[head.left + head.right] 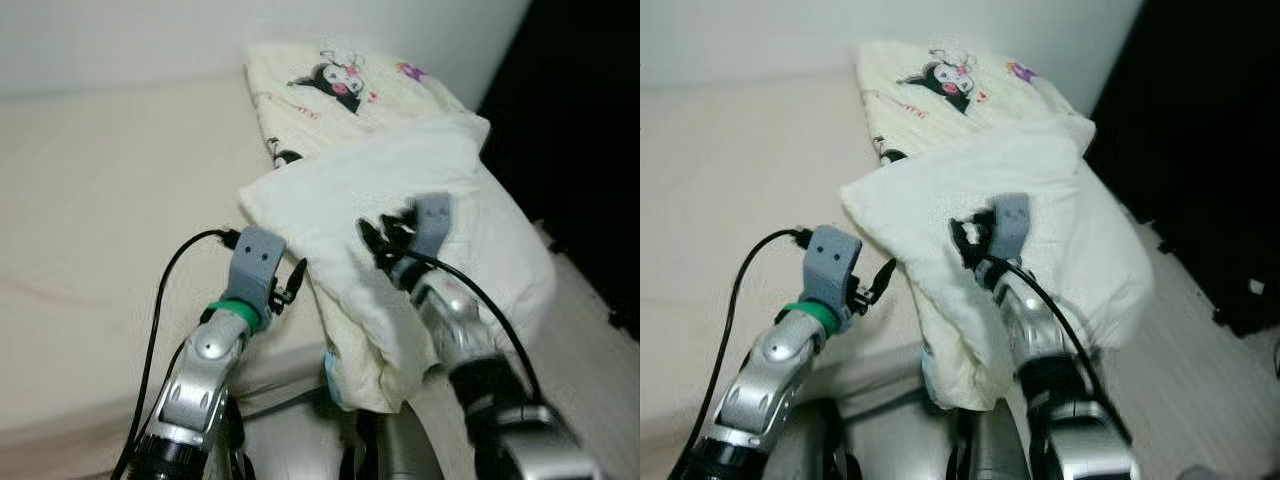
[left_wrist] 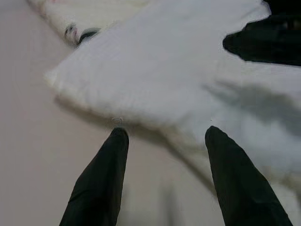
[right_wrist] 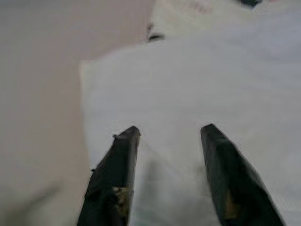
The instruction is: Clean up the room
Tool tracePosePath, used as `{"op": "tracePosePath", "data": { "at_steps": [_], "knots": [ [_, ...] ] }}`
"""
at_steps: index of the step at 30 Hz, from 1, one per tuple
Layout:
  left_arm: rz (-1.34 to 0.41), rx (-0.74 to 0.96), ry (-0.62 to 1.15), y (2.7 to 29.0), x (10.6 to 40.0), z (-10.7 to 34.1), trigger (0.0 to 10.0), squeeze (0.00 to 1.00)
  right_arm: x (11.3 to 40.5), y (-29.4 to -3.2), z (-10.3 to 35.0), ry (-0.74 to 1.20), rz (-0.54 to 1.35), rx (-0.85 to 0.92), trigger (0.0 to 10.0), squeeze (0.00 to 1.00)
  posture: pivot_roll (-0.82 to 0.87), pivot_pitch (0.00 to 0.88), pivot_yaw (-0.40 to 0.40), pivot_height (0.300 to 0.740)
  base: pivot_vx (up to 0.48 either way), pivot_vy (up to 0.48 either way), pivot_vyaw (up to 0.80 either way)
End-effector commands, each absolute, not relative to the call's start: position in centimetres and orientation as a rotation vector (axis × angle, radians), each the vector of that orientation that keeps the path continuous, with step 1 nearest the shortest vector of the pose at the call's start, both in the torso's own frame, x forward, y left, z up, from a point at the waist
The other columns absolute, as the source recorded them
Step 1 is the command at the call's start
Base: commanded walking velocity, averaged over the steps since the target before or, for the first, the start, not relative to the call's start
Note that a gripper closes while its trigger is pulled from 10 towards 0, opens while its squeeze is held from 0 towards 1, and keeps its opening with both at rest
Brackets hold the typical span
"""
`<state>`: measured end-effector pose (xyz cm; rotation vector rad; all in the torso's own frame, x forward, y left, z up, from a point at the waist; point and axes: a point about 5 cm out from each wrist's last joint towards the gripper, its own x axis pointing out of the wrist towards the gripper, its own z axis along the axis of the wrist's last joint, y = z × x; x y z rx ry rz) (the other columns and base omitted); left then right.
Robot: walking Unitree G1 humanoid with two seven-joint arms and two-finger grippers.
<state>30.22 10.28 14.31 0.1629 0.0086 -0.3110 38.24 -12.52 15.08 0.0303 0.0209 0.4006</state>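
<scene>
**Folded blanket lies ahead and to the right of the left claw, under the right one**

The left claw (image 1: 291, 283) hovers over the cream bed (image 1: 100, 200), its two black fingers (image 2: 101, 181) spread apart and holding nothing; the near edge of the blanket's white underside (image 1: 400, 190) lies just ahead of their tips and to the robot's right. The blanket's long axis runs from its corner near the left claw out toward the bed's right edge, where one end sags over the side. The white underside partly overlaps the blanket's own cartoon-print side (image 1: 330, 85) nearer the wall.

The right claw (image 1: 378, 240) is the nearer one: its arm reaches up from below, fingers apart and lying on or just above the blanket's top (contact is hard to judge). Neither claw clamps the fabric yet.
</scene>
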Motion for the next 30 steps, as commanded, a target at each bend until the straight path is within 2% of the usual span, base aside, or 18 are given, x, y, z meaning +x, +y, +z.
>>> {"op": "tracePosePath", "data": {
  "at_steps": [1,4,5,10,11,13,14,20,21,22,23,26,30],
  "knots": [
    [-0.272,0.175,0.03,11.1,29.5,14.2,10.0,0.0,37.8,-12.2,12.7,0.16,0.461,-0.017,10.0,1.0,0.19,0.245,-0.062,0.599,0.0,0.0,0.0],
    [-0.254,0.176,0.031,11.4,29.2,14.2,10.0,0.0,37.9,-12.1,12.7,0.177,0.488,-0.04,10.0,1.0,0.19,0.251,-0.065,0.599,0.0,0.0,0.0],
    [-0.225,0.176,0.035,12.1,28.7,14.2,10.0,0.0,37.9,-11.9,12.6,0.196,0.528,-0.078,10.0,1.0,0.22,0.286,-0.089,0.599,0.0,0.0,0.0],
    [-0.17,0.18,0.048,13.3,27.5,14.3,10.0,0.0,38.0,-11.7,12.7,0.215,0.583,-0.139,10.0,1.0,0.25,0.32,-0.113,0.599,0.0,0.0,0.0],
    [-0.145,0.183,0.054,13.8,27.0,14.3,10.0,0.0,38.1,-11.6,12.9,0.221,0.6,-0.16,10.0,0.91,0.27,0.332,-0.12,0.599,0.0,0.0,0.0],
    [-0.145,0.183,0.054,13.8,27.0,14.3,10.0,0.0,38.1,-11.6,12.9,0.221,0.6,-0.16,10.0,0.91,0.27,0.332,-0.12,0.599,0.0,0.0,0.0],
    [-0.126,0.185,0.059,14.1,26.6,14.3,10.0,0.0,38.3,-11.5,13.0,0.228,0.608,-0.181,10.0,0.0,0.28,0.34,-0.127,0.599,0.0,0.0,0.0],
    [-0.091,0.19,0.072,14.7,25.8,14.4,10.0,0.0,38.5,-11.3,12.8,0.278,0.614,-0.254,10.0,0.0,0.3,0.35,-0.134,0.599,0.0,0.0,0.0],
    [-0.086,0.19,0.075,14.8,25.7,14.4,10.0,0.0,38.5,-11.5,12.7,0.289,0.606,-0.28,8.9,0.0,0.3,0.353,-0.137,0.599,0.0,0.0,0.0],
    [-0.083,0.191,0.077,14.8,25.6,14.4,10.0,0.0,38.5,-11.5,12.7,0.293,0.6,-0.295,8.9,0.0,0.3,0.353,-0.137,0.599,0.0,0.0,0.0],
    [-0.082,0.19,0.079,14.8,25.6,14.4,10.0,0.0,38.7,-11.9,12.9,0.281,0.555,-0.288,0.0,0.0,0.3,0.353,-0.137,0.599,0.0,0.0,0.0],
    [-0.081,0.19,0.082,14.7,25.5,14.5,10.0,0.0,38.9,-12.2,13.1,0.271,0.524,-0.281,0.0,0.0,0.3,0.353,-0.137,0.599,0.0,0.0,0.0],
    [-0.1,0.182,0.087,14.1,25.9,14.5,10.0,0.0,39.5,-14.4,14.2,0.199,0.373,-0.224,0.0,0.0,0.26,0.329,-0.126,0.599,0.0,0.0,0.0]
  ]
}}
